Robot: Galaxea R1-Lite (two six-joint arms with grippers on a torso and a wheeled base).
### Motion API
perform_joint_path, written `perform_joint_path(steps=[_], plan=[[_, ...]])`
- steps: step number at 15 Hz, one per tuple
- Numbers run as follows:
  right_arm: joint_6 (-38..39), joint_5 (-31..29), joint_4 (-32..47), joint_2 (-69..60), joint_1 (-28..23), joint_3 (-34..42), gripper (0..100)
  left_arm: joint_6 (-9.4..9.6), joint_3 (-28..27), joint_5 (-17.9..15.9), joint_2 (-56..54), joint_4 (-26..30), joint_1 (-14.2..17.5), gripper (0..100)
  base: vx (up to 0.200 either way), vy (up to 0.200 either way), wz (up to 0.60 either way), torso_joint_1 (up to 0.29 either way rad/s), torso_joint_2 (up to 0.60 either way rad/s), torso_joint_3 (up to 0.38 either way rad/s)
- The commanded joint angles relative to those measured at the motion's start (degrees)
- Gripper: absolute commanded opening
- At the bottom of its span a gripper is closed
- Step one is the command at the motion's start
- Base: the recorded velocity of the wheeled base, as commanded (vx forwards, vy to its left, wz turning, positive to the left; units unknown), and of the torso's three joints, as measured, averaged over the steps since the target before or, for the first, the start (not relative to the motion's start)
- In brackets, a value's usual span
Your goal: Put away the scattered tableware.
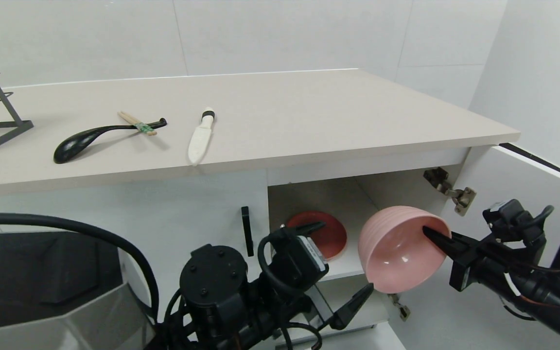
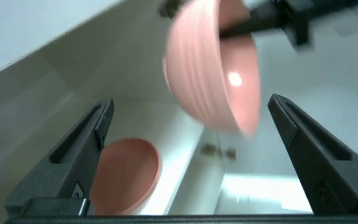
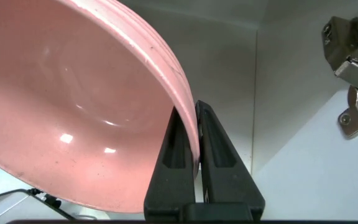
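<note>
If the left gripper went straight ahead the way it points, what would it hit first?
Most likely the pink bowl in the right gripper; it sits straight ahead between the left gripper's open fingers. Depth is unclear, so it might slip under it to the cabinet shelf.

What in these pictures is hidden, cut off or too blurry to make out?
Head view: the red dish is partly hidden behind the left gripper.
Head view: the rack is cut off by the left edge.
Left wrist view: the pink bowl is blurred, its ribbing unclear.
</note>
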Motion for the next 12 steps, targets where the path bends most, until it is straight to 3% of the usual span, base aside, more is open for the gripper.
perform_joint_path(steps=[1,2,5,9,12], plan=[[-0.1,0.0,0.0,0.8,0.0,0.8,0,2.36,5.2,-2.4,-4.9,-0.1,3.2,100,0.0,0.0,0.0,0.0,0.0,0.0],[-0.1,0.0,0.0,0.8,0.0,1.1,0,2.8,6.1,-3.3,-5.6,-0.1,3.8,100,0.0,0.0,0.0,0.0,0.0,0.0],[0.0,0.0,0.0,0.8,0.0,2.0,0,3.15,15.4,-14.7,-13.3,-0.1,9.0,100,0.0,0.0,0.0,0.0,0.0,0.0],[0.1,0.1,0.0,-0.2,0.8,2.4,0,3.07,25.6,-23.6,-19.9,-0.1,15.1,100,0.0,0.0,0.0,0.0,0.0,0.0],[0.1,0.2,0.0,0.1,1.1,2.3,0,3.33,29.4,-22.8,-20.6,-0.1,16.0,100,0.0,0.0,0.0,0.0,0.0,0.0]])
